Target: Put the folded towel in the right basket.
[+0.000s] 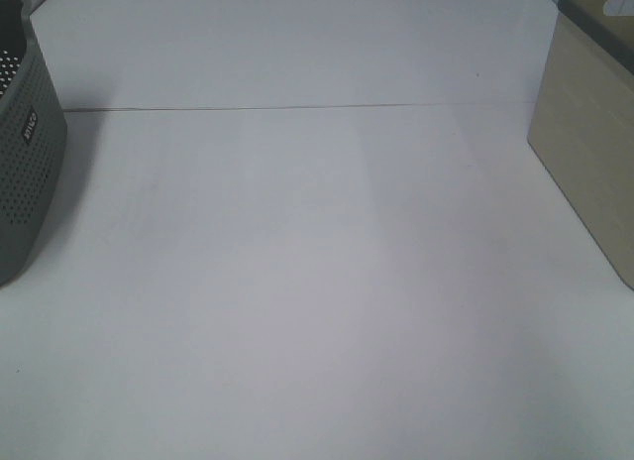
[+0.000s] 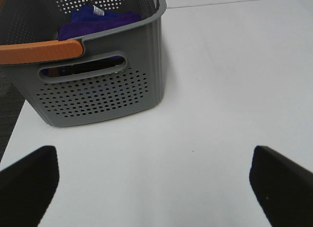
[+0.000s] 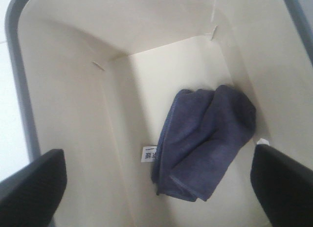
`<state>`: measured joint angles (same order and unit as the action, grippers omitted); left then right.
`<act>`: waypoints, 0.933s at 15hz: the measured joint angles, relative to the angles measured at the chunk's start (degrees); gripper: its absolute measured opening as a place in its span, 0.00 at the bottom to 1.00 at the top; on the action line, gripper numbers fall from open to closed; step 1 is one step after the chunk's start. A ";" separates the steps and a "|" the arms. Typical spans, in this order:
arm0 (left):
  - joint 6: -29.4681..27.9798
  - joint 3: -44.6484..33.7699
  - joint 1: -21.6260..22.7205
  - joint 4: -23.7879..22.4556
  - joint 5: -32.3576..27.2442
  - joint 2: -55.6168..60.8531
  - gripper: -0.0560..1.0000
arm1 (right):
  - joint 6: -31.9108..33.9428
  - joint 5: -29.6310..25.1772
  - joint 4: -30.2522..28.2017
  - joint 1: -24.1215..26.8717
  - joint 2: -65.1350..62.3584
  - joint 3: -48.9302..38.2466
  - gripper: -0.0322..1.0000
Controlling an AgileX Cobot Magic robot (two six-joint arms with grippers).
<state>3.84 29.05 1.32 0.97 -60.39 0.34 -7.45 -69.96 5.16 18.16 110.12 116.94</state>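
Right gripper (image 3: pixel 157 188), spread wide and empty, hangs over the folded towel (image 3: pixel 205 139), directly below it in the right basket (image 3: pixel 63 100); likely soft, light, limp, so pinch across its folds.

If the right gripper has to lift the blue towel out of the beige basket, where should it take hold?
Probably pinch the thick middle of the blue towel, across its layered fold, coming straight down from above. The beige basket has tall walls on every side, so no side approach looks workable. The right gripper is open above it.
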 joint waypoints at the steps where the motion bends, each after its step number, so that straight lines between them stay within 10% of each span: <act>1: 0.00 0.00 0.00 0.00 0.00 0.00 0.99 | 2.23 0.00 -2.12 -3.15 -0.34 -0.06 0.98; 8: 0.00 0.00 0.00 0.00 0.00 0.00 0.99 | 4.47 0.06 -0.23 -17.13 -6.19 -1.66 0.98; 14: 0.00 0.00 0.00 0.00 0.00 0.00 0.99 | 2.35 0.92 1.55 -18.33 -32.31 -31.34 0.98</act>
<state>3.84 29.05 1.32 0.97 -60.39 0.34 -5.10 -69.04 6.70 -0.17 77.81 85.60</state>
